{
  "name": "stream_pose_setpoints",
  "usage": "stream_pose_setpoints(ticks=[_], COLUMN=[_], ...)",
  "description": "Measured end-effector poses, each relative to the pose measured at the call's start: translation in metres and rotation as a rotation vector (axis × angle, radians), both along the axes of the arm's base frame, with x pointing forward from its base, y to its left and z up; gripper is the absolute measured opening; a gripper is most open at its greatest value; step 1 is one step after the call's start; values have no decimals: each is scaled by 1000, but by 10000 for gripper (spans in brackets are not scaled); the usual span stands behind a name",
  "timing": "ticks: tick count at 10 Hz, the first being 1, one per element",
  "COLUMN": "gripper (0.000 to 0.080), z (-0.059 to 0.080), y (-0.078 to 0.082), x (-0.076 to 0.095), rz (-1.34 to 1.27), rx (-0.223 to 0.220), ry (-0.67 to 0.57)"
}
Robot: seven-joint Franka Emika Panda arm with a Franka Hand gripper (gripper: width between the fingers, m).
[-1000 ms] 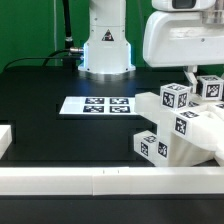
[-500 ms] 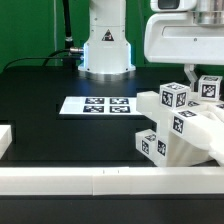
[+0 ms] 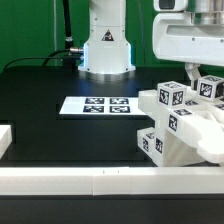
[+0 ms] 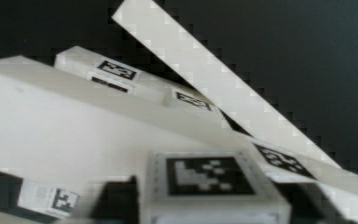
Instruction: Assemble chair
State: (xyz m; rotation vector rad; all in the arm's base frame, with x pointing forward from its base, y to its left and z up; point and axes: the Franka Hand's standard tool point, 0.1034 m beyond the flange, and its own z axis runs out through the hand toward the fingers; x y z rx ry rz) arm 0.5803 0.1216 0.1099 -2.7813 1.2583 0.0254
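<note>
In the exterior view, the chair (image 3: 180, 128) is in the lower right part of the frame, on the black table (image 3: 50, 125). It is a group of thick white plastic parts that are joined together, and several of them have black-and-white square tags. The parts lie against the long white rail (image 3: 100, 180) that goes along the lower edge of the frame. The gripper (image 3: 194, 76) comes down from the upper right, under the big white body of the arm, and its fingers reach between the two highest tagged blocks of the chair. From this side I cannot tell if the fingers press on a block or are loose.

Near the middle of the frame the marker board (image 3: 96, 105) lies flat on the table, its right end partly hidden behind the chair. Behind it, at the top, stands the white base of the robot (image 3: 106, 45), with black cables beside it on the left. A short white block (image 3: 5, 140) is at the left edge of the frame.

The wrist view shows the chair (image 4: 87, 130) from very close, which the exterior view does not give: white faces with small tags, and one large tag in the lower middle. A long white bar (image 4: 211, 75) goes diagonally through the frame. The picture is blurred, and the fingers are not clear here.
</note>
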Motion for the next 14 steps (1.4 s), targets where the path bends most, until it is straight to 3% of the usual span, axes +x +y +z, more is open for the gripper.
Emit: stream_pose_setpoints(ticks=[1,2,6,10,12,14], gripper=[508,604,647,649,649,626], z=[0,1,1,3,3,3], y=[0,4,5,1,1,1], x=[0,0,0,2,3,2], rz=[35,68,361,880,1094,1131], rx=[-1,-2,-10,-83,-98,-98], ry=[-3,-8,-33,-59,-67,-69])
